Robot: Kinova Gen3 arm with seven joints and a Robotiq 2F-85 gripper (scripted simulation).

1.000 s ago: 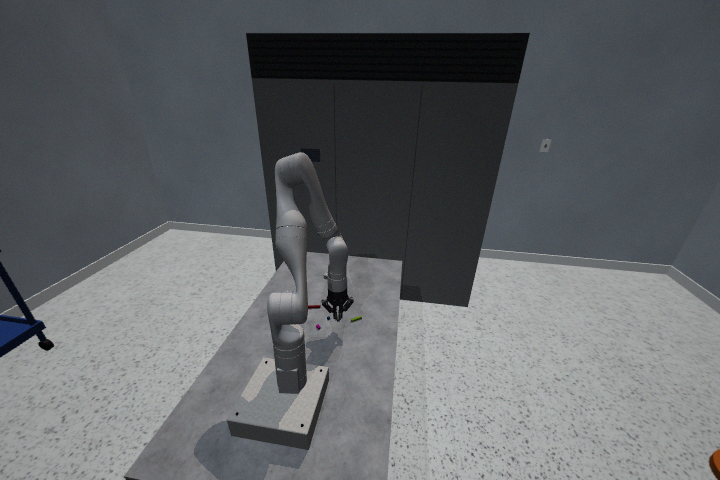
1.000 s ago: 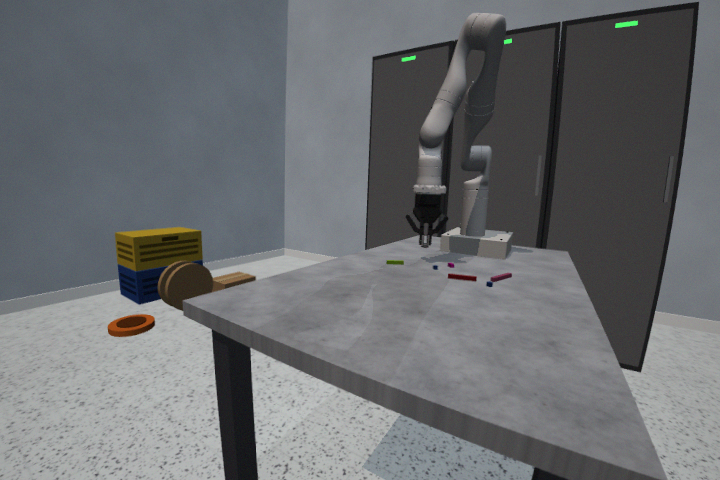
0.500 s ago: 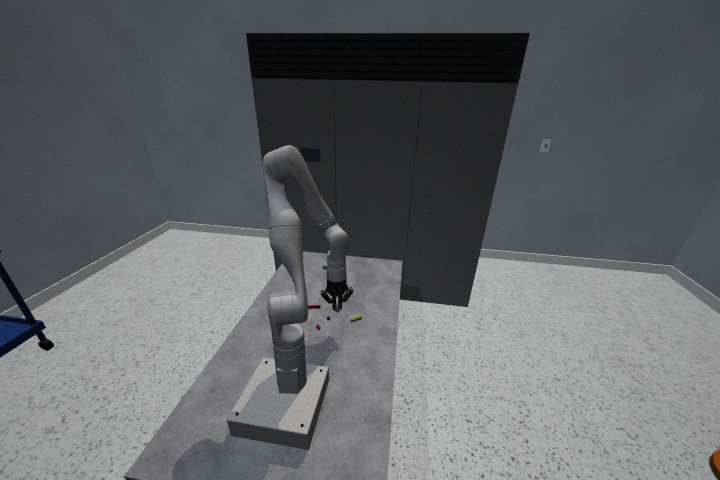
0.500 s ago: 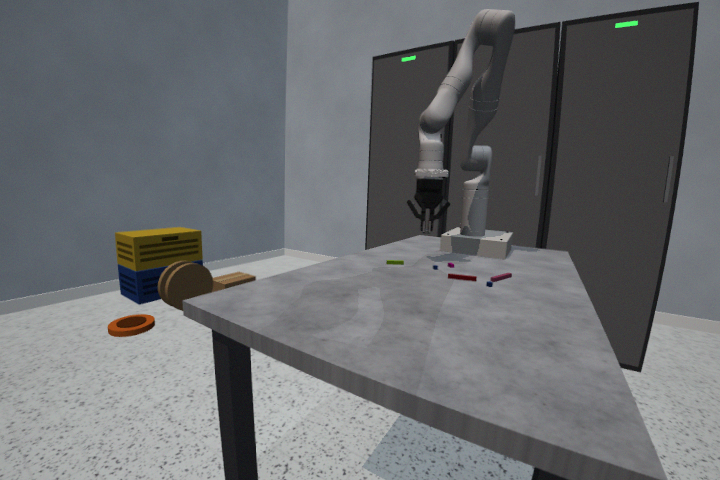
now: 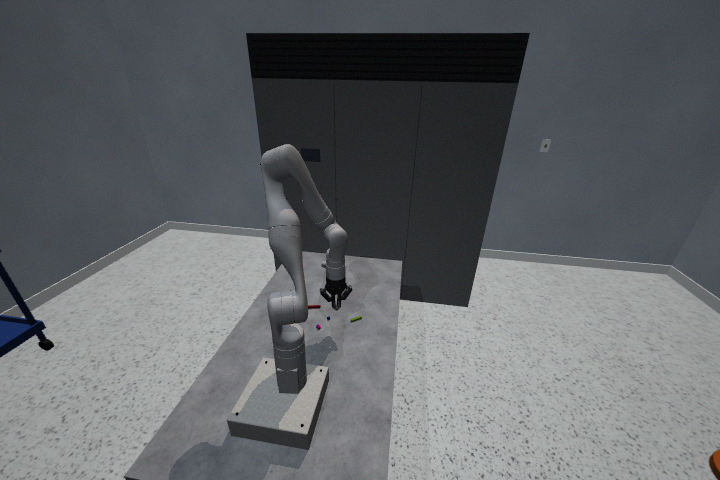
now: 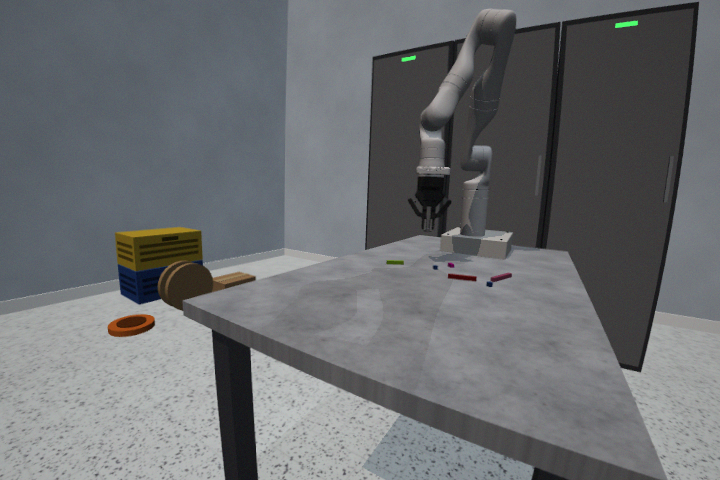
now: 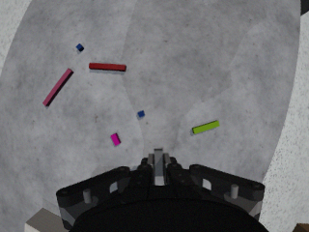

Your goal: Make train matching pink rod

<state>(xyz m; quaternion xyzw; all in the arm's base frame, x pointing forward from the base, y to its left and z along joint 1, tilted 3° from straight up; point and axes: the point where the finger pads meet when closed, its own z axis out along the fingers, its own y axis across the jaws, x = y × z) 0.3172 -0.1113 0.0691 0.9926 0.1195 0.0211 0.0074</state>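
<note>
My gripper (image 5: pixel 336 305) (image 6: pixel 427 226) (image 7: pixel 158 160) is above the table, shut on a grey rod (image 7: pixel 158 155) that shows faintly between the fingertips. A lime rod (image 5: pixel 356 319) (image 6: pixel 395 262) (image 7: pixel 206 128) lies slightly turned, right of the gripper in the wrist view. One blue rod (image 5: pixel 328 318) (image 6: pixel 435 267) (image 7: pixel 141 114) and a magenta rod (image 5: pixel 318 326) (image 6: pixel 451 264) (image 7: pixel 115 139) lie to its left. A red rod (image 5: pixel 314 306) (image 6: pixel 461 277) (image 7: pixel 107 67), a slanting pink rod (image 6: pixel 501 276) (image 7: pixel 58 87) and a second blue rod (image 6: pixel 489 284) (image 7: pixel 79 47) lie farther off. All these lie apart.
The grey table (image 5: pixel 366 384) (image 6: pixel 383 350) (image 7: pixel 193 43) carries the robot's pale base block (image 5: pixel 270 433) (image 6: pixel 451 243), whose corner shows low left in the wrist view. Dark cabinets (image 5: pixel 372 169) (image 6: pixel 616 169) stand beyond the table.
</note>
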